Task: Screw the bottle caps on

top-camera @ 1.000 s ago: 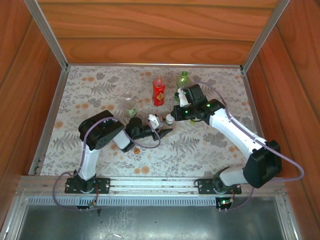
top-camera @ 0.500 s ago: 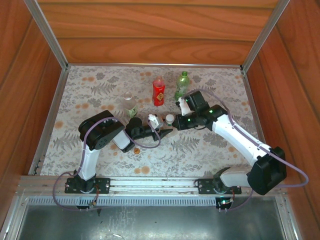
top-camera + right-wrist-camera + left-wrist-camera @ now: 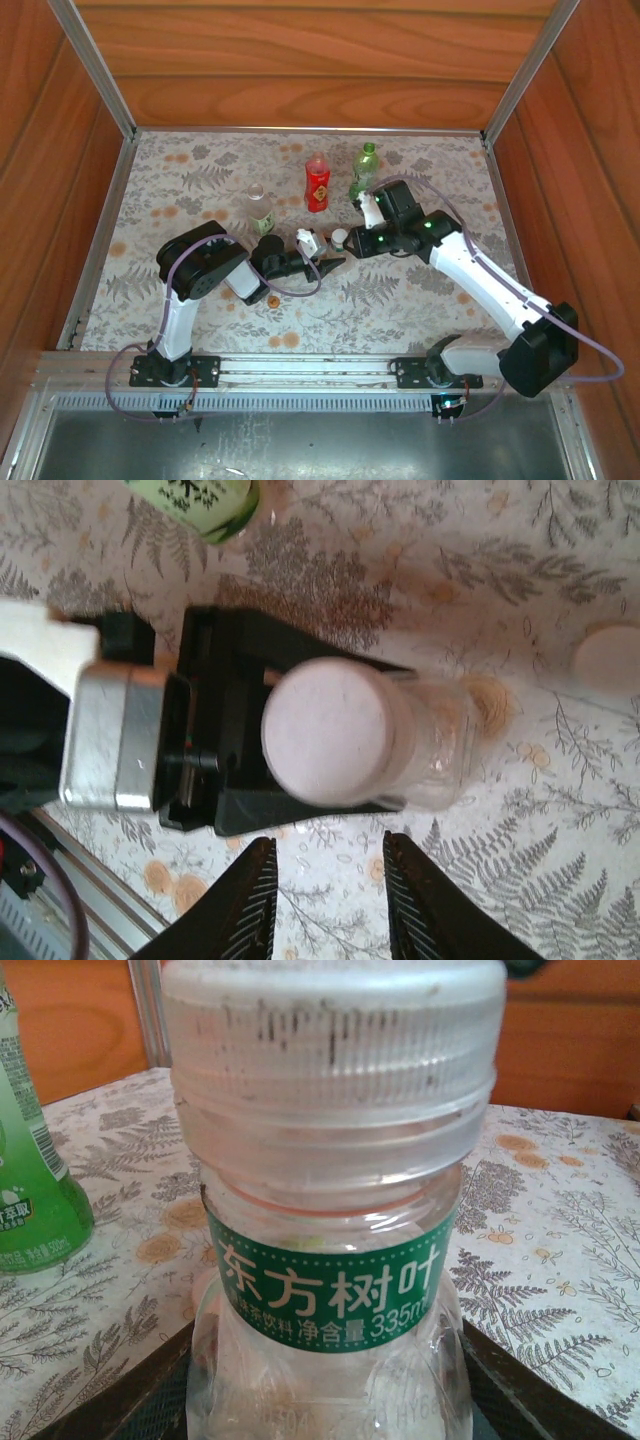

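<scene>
A clear bottle with a green label (image 3: 325, 1290) stands upright between the dark fingers (image 3: 545, 1390) of my left gripper (image 3: 325, 1405), which is shut on its lower body. A white cap (image 3: 330, 1020) sits on the bottle's neck. From above, the same white cap (image 3: 325, 730) lies just beyond my right gripper (image 3: 325, 900), whose jaws stand open and apart from it with only tablecloth between the jaws. In the top view my left gripper (image 3: 335, 262) and right gripper (image 3: 352, 238) meet at this bottle (image 3: 340, 238). Another white cap (image 3: 607, 658) lies on the cloth.
A red bottle (image 3: 317, 182) and a green bottle (image 3: 365, 168) stand behind the grippers, and a clear bottle (image 3: 259, 210) stands to the left. The green bottle (image 3: 25, 1190) is close beside the held one. Wooden walls enclose the flower-print table (image 3: 200, 180).
My right gripper has opened and shifted slightly. The left gripper and its bottle have not moved.
</scene>
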Available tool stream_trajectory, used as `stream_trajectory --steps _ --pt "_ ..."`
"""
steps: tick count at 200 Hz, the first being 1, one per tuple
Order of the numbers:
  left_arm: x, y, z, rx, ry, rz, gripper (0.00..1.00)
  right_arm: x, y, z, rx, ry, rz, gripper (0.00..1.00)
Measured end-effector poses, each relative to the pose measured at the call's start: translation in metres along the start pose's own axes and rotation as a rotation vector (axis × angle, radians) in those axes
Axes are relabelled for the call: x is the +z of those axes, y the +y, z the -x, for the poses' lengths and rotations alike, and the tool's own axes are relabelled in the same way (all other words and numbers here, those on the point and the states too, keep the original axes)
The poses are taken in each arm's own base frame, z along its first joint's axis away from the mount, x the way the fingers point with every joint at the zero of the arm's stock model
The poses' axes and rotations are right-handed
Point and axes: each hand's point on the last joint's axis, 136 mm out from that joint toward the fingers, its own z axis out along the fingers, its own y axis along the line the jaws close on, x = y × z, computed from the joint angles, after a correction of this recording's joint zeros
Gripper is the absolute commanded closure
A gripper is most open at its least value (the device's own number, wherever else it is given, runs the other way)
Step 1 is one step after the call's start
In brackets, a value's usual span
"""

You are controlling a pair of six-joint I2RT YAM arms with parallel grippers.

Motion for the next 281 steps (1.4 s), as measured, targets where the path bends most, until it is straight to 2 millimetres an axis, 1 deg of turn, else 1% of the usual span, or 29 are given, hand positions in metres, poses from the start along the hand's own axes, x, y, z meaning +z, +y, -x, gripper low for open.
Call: stream_trajectory --steps 15,29,48,67,110,143,156,167,180,189,204,216,245,258,281 --pt "0.0 0.0 0.0 0.001 0.0 0.0 0.44 0.005 -0.001 0.013 0.003 -0.009 -0.005 0.7" --pt "-0.001 0.0 0.0 0.0 0.002 0.0 0.44 0.011 -0.004 0.02 0.008 -0.007 -0.012 0.72" --pt "-0.001 0.0 0.0 0.002 0.004 0.0 0.44 0.017 -0.01 0.021 0.021 0.005 -0.022 0.76" --pt "-0.001 0.0 0.0 0.001 0.005 0.002 0.44 0.016 -0.01 0.021 0.023 0.005 -0.013 0.78" --pt "-0.003 0.0 -0.001 0.007 0.009 0.008 0.44 0.011 -0.004 0.002 0.031 0.018 0.055 0.79" --pt "-0.003 0.0 -0.001 0.002 0.01 0.008 0.44 0.012 0.007 -0.02 0.045 0.084 0.135 0.79" --pt "-0.003 0.0 -0.001 0.002 0.01 0.008 0.44 0.009 0.008 -0.023 0.042 0.081 0.142 0.79" --pt "-0.003 0.0 -0.001 0.002 0.01 0.008 0.44 0.004 0.01 -0.021 0.032 0.06 0.14 0.76" --pt "-0.003 0.0 -0.001 0.002 0.01 0.008 0.44 -0.002 0.011 -0.015 0.021 0.026 0.133 0.67" --pt "-0.003 0.0 -0.001 0.003 0.009 0.008 0.44 -0.005 0.011 -0.01 0.009 -0.001 0.125 0.65" --pt "-0.003 0.0 0.0 0.003 0.009 0.007 0.44 -0.007 0.01 0.0 -0.001 -0.035 0.108 0.65" --pt "-0.003 -0.001 0.0 0.003 0.009 0.006 0.44 -0.005 0.007 0.009 0.0 -0.048 0.095 0.68" --pt "-0.004 -0.001 0.0 0.002 0.01 0.004 0.44 0.008 0.0 0.029 0.014 -0.052 0.078 0.7" --pt "-0.004 -0.001 0.0 0.002 0.011 0.004 0.44 0.015 -0.004 0.032 0.021 -0.043 0.074 0.72" --pt "-0.005 -0.002 0.0 0.002 0.012 0.003 0.44 0.022 -0.009 0.029 0.031 -0.018 0.069 0.76"
